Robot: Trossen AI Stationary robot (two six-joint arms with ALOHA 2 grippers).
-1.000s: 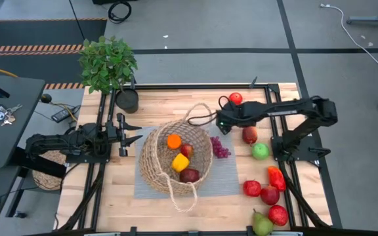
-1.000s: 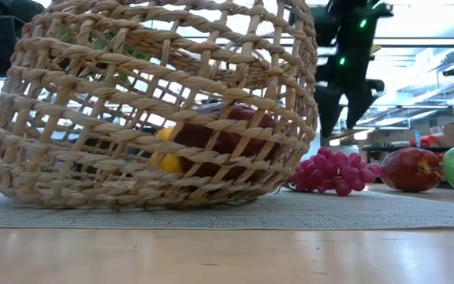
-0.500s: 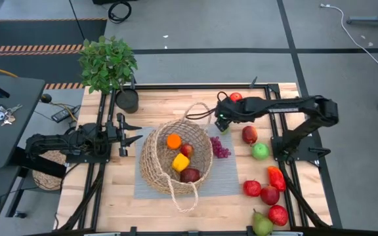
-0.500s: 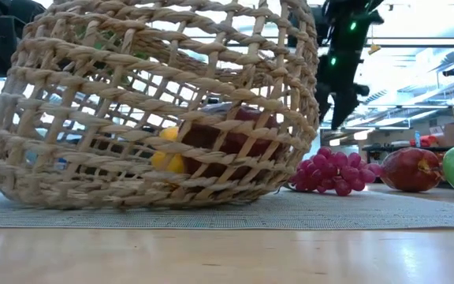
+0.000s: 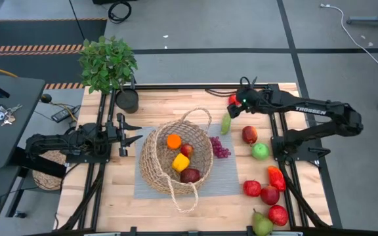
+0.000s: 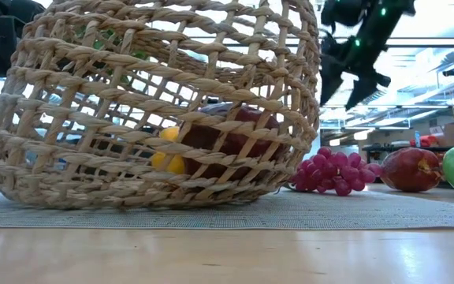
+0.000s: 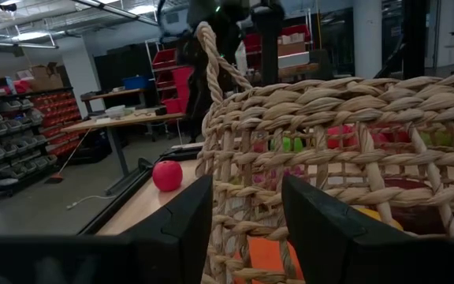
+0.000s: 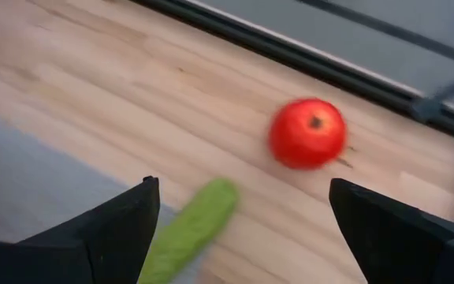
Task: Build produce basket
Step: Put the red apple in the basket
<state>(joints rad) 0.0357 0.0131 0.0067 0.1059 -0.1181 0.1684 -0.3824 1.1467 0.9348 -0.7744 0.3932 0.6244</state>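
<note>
Right gripper (image 5: 236, 105) up over the far right part of the table (image 5: 110, 196), fingers (image 8: 109, 229) spread wide apart, nothing between them. Just below and ahead in the right wrist view: a long green vegetable (image 8: 191, 229) lying on the bare wood with one end at the edge of the grey mat (image 5: 228, 177), and a red tomato (image 8: 307, 132) a little beyond it, apart from both fingers. From above, the same green vegetable (image 5: 226, 123) just beside the basket's far handle, the tomato (image 5: 232, 99) mostly hidden under the gripper.

Basket (image 5: 176, 157) on the grey mat at mid-table, leaning, with one loop handle toward the far edge and one toward the near edge. Inside: an orange (image 5: 174, 141), a small red apple (image 5: 186, 150), a yellow pepper (image 5: 180, 162) and a dark red plum (image 5: 189, 175). In the low view only the yellow and dark red pieces visible through the weave (image 6: 156, 102).

Outside the basket: purple grapes (image 5: 220, 147) on the mat, touching or nearly touching the basket wall; a red apple (image 5: 249, 135) and a green apple (image 5: 260, 151) to the right of them; farther toward the near right corner a red pepper (image 5: 276, 177), three more red apples (image 5: 266, 196) and a pear (image 5: 262, 225).

Left gripper (image 5: 126, 134) raised at the left side of the basket, fingers (image 7: 187, 229) parted and empty, pointing at the woven wall.

Potted plant (image 5: 108, 65) at the far left corner.
</note>
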